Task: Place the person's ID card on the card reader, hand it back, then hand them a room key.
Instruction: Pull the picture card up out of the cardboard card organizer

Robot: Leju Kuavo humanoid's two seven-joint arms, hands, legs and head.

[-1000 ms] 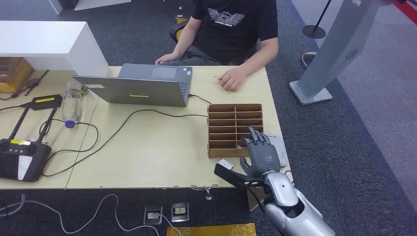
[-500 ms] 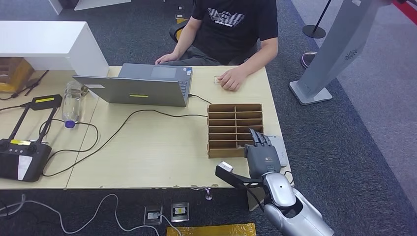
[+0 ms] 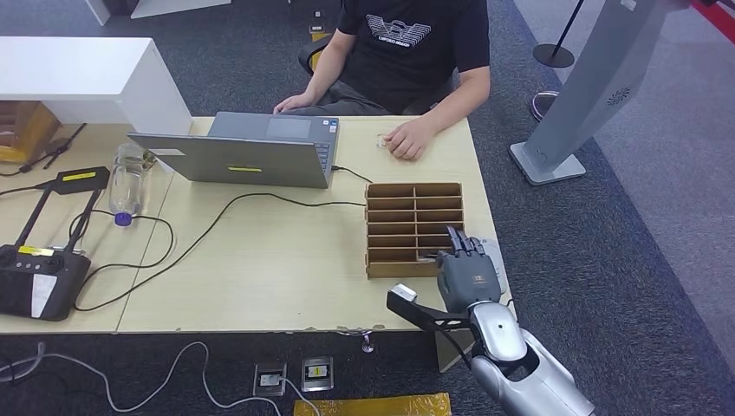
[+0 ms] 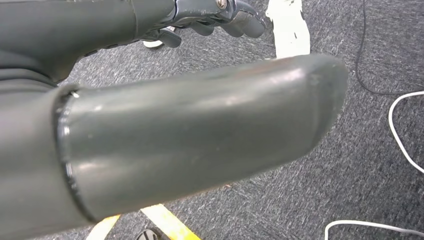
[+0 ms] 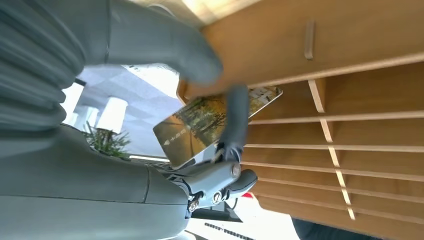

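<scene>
At about five o'clock on the table (image 3: 260, 260), the right hand (image 3: 469, 273) sits over the near right corner of the wooden slotted rack (image 3: 413, 227), with the white card reader (image 3: 491, 253) just beyond it at the table's edge. From the wrist, this hand (image 5: 150, 115) pinches a room key (image 5: 200, 127), a card printed with trees, between its thumb and a dark finger, right against the rack's (image 5: 350, 100) open slots. Up at twelve o'clock a person (image 3: 407, 43) sits behind the open laptop (image 3: 251, 152), one of their hands (image 3: 407, 139) resting on the tabletop at one o'clock with something small under its fingers, too small to identify. The left hand (image 4: 210, 12) hangs over grey carpet, its fingers open and holding nothing. Over at nine o'clock lie a clear bottle (image 3: 128, 180) and a black controller (image 3: 39, 277).
</scene>
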